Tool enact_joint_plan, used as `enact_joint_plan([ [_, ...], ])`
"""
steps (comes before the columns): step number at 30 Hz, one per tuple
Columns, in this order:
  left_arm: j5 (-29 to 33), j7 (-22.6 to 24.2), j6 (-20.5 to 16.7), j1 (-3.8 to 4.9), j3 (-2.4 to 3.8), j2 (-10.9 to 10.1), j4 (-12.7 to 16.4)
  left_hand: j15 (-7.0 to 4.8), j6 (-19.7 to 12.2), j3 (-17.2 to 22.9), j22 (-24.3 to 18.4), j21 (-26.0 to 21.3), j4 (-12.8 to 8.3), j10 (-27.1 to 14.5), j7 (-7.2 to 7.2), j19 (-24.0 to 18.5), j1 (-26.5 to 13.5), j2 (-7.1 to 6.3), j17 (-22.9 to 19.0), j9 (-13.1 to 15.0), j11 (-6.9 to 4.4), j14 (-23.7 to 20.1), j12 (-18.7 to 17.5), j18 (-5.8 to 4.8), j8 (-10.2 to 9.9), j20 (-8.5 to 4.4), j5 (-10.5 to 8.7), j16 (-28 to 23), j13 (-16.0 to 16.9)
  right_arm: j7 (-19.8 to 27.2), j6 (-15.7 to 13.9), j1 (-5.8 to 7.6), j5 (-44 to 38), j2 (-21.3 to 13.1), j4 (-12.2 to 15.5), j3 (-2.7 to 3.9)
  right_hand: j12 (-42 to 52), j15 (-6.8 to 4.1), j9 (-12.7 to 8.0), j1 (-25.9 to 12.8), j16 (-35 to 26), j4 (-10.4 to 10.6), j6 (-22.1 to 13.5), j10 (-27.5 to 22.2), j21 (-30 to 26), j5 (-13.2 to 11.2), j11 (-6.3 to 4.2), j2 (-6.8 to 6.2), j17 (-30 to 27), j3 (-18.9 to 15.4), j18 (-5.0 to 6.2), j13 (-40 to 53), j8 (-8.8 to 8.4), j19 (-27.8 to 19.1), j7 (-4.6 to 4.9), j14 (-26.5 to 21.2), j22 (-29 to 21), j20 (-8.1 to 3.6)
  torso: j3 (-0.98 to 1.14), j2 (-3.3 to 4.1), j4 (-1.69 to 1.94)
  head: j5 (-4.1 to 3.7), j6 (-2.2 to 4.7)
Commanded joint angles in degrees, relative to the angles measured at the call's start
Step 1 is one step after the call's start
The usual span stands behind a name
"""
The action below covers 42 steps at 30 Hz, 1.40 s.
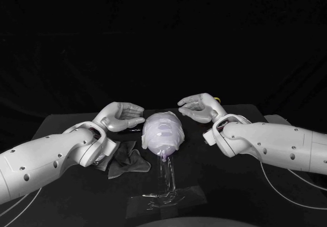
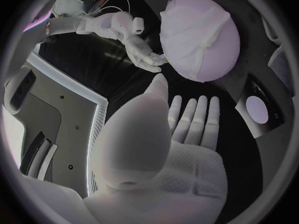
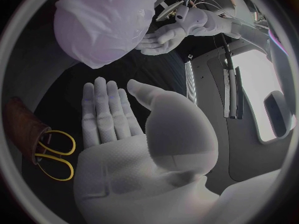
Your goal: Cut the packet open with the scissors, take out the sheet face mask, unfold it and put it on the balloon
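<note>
**Mask is on the balloon: smooth it, don't squeeze it**

The sheet face mask (image 2: 190,32) is draped over the balloon (image 1: 163,135), which stands mid-counter (image 1: 225,189) between your palms. Your left robot hand (image 1: 121,116) is right at one flank, though I can't tell if it's touching. Your right robot hand (image 1: 199,108) is near the other. Both are spread, palms inward, holding nothing. If the edges look wrinkled, press lightly with flat fingers from both sides together so the balloon doesn't tip. The scissors (image 3: 53,154) are in a brown cup near your right robot hand, and the dark packet (image 1: 126,161) is by your left forearm.
</note>
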Motion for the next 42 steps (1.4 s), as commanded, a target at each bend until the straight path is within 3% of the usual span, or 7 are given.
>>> enact_joint_plan([
  [1,8.2,-0.3,2.7,0.11,0.03,-0.5,-0.2,-1.67,2.9,1.1,0.9,2.3,-0.3,5.0,3.91,4.6,0.6,1.29,1.2,0.6,-1.32,5.2,1.8,2.56,1.3,-0.29,-0.05,2.6,0.5,4.2,1.7,-0.9,0.2,-1.1,1.3,0.03,-0.4,0.31,-0.4,0.7,-1.1,0.3,-0.2,0.3,-1.1,0.1,0.37,-0.05,-0.8,0.0,0.33,-1.6,-0.29,0.2,0.16,0.2,-1.1,0.59,0.0,-0.09,-0.07,0.3,0.05],
  [21,5.3,-4.3,4.6,-1.57,-1.11,-4.6,3.3,-10.37,9.9,-2.6,13.0,25.7,0.2,23.2,-0.57,25.0,-5.1,-0.45,20.2,0.7,-7.89,32.3,8.2,3.36,2.3,-9.31,0.27,36.5,2.5,-0.3,-2.2,-7.0,2.7,-7.8,6.7,-0.11,1.0,-1.87,-1.9,-0.1,-0.1,1.7,2.2,5.3,-1.1,0.2,-1.19,-0.41,-1.4,-2.6,0.65,-6.0,0.58,7.0,-0.99,8.9,-3.4,-1.17,-0.01,0.01,0.05,0.66,-0.89],
  [22,4.9,-4.5,4.6,-1.74,-1.17,-4.9,3.6,-10.69,10.1,-3.4,15.1,29.0,0.1,24.0,-0.77,25.4,-4.5,-0.51,31.8,0.9,-8.3,35.0,10.4,3.26,3.0,-9.84,-0.14,45.6,3.8,-0.6,-2.3,-7.32,2.8,-8.2,7.2,-0.11,1.0,-1.87,-1.9,-0.1,-0.1,1.7,2.2,5.3,-1.1,0.2,-1.19,-0.41,-1.4,-2.6,0.65,-6.0,0.58,7.0,-0.99,8.9,-3.4,-1.17,-0.02,0.01,0.04,0.65,-0.95],
  [29,4.0,-6.2,4.5,-2.57,-1.55,-6.3,5.2,-11.6,8.9,-5.9,36.4,47.1,0.0,20.6,-1.54,30.8,-2.9,-0.01,54.4,2.8,-9.47,40.6,26.9,0.9,7.5,-10.79,0.79,62.4,15.3,-3.2,-2.3,-9.07,4.1,-9.7,9.9,-0.25,6.7,-6.58,-2.2,-0.3,8.9,1.7,4.3,15.5,5.3,0.2,-5.21,-0.71,3.5,-6.5,0.55,-2.7,1.81,18.0,-4.05,22.6,-0.7,-6.02,-0.02,0.02,0.0,0.79,-1.41],
  [33,3.8,-7.6,4.2,-2.84,-1.9,-6.9,6.2,-11.74,7.3,-7.0,44.5,53.0,0.0,16.4,-1.9,32.4,-2.1,1.23,61.3,4.0,-9.63,42.6,40.1,-0.12,10.6,-10.68,-0.13,66.0,24.7,-4.5,-2.2,-10.15,6.0,-10.1,11.3,-0.38,14.2,-8.5,-2.1,-0.5,20.1,1.7,5.5,19.3,9.9,0.4,-6.85,-1.06,10.6,-9.5,0.27,4.0,3.28,22.2,-5.6,27.0,2.2,-8.21,-0.05,-0.02,0.06,0.7,-1.63],
  [37,3.8,-9.3,3.2,-3.05,-2.45,-7.4,7.2,-11.92,7.1,-8.4,47.5,55.0,0.2,15.9,-2.16,33.4,-3.6,2.2,63.4,4.6,-9.72,43.4,45.9,-0.5,12.3,-10.71,-0.18,67.0,28.3,-5.9,-2.3,-11.17,7.5,-10.3,12.6,-0.45,57.2,-8.88,-1.9,0.2,56.7,2.4,4.6,16.4,19.9,0.9,-6.95,0.85,45.0,-12.3,-0.24,47.9,6.8,21.8,-6.49,26.8,11.2,-9.09,-0.04,-0.06,0.0,0.77,-2.01],
  [42,3.8,-10.5,2.3,-3.33,-2.86,-7.7,8.1,-11.88,6.7,-9.5,47.6,55.3,0.3,15.2,-2.21,33.1,-4.4,2.43,63.3,4.8,-9.73,43.4,48.0,-0.47,13.0,-10.74,-0.13,67.0,29.6,-8.2,-3.4,-11.73,7.3,-10.1,13.4,-0.49,72.1,-8.21,-2.5,-0.4,66.0,3.1,3.4,19.6,33.9,0.6,-6.57,0.55,56.8,-13.7,-1.69,63.4,8.73,23.8,-5.77,28.9,24.3,-8.86,-0.07,-0.09,0.03,0.54,-2.28],
])
